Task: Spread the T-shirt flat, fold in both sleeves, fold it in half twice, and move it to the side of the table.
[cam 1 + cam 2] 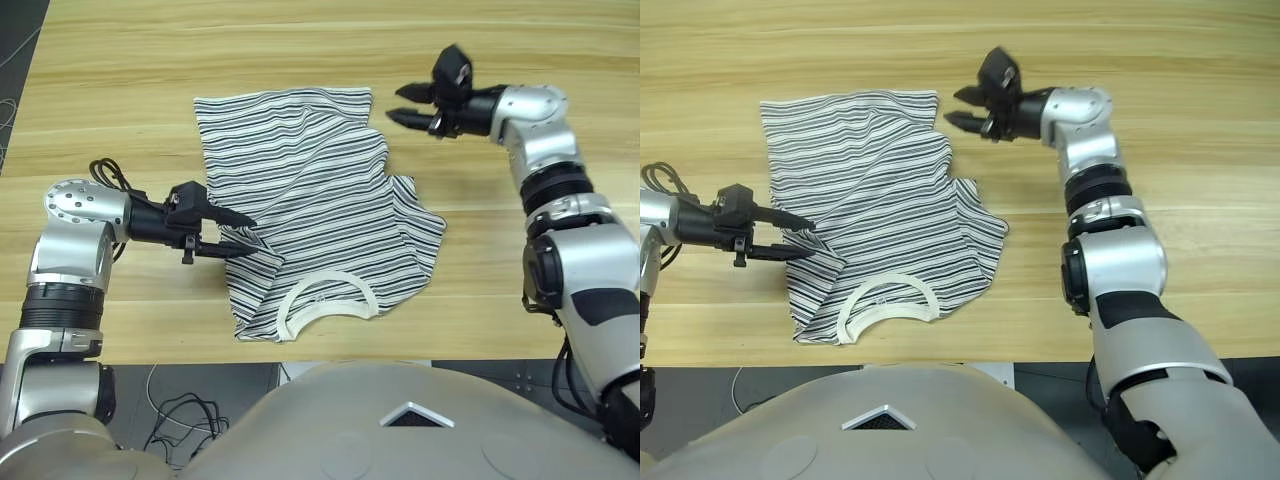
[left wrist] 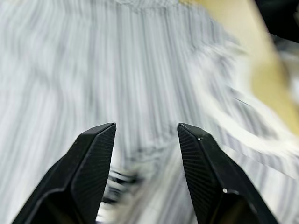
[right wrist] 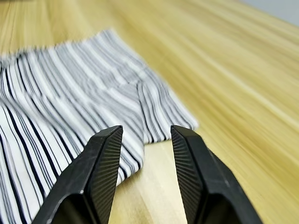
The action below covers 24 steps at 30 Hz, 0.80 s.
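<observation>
– While the T-shirt [image 1: 300,190] lies rumpled mid-desk, collar [image 1: 330,300] toward the robot and hem at the far end, both arms flank it!

– And the left gripper [image 1: 243,235]?

– Low at the shirt's left edge, jaws parted, nothing clamped. Striped cloth shows between and beyond the fingers in the wrist view, but contact I can't call.

– Right side?

– The right gripper [image 1: 395,103] sits over bare desk [image 1: 120,60], just beside the hem's far right corner. Jaws apart, empty.

– Anything in the way?

– Only the shirt's own mess: a diagonal ridge of folds runs across the body, the left sleeve is bunched under the left gripper's fingers, and the right side flops out in a crumpled flap.

– Around it?

– Plain wood all round the shirt. Cables [image 1: 170,410] trail on the floor below the near edge.
</observation>
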Each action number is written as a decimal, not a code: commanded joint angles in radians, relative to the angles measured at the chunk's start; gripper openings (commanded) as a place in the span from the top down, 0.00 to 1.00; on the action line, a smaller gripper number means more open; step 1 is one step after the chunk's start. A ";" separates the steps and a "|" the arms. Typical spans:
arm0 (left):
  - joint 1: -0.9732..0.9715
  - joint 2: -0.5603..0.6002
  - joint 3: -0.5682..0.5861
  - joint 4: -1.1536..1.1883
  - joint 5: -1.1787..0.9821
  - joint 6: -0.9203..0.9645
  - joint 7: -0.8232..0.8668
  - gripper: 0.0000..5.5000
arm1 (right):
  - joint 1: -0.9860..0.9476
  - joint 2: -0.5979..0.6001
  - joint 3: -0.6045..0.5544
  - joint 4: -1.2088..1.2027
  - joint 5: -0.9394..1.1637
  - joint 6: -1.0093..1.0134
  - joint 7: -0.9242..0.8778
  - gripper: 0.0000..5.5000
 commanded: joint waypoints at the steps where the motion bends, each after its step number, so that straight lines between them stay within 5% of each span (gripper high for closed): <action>1: -0.222 -0.116 0.143 0.140 0.035 -0.038 0.388 0.55 | -0.018 -0.181 0.040 -0.035 -0.037 0.322 0.119 0.56; 7: -0.411 -0.114 0.191 0.352 0.164 -0.067 0.731 0.55 | 0.264 -0.293 0.236 -0.453 -0.103 0.554 0.268 0.38; 11: -0.402 -0.113 0.185 0.352 0.190 -0.089 0.755 0.55 | 0.398 -0.312 0.279 -0.671 -0.073 0.720 0.279 0.38; 24: -0.373 -0.123 0.174 0.321 0.196 -0.079 0.714 0.55 | 0.503 -0.338 0.320 -0.865 0.043 0.932 0.228 0.38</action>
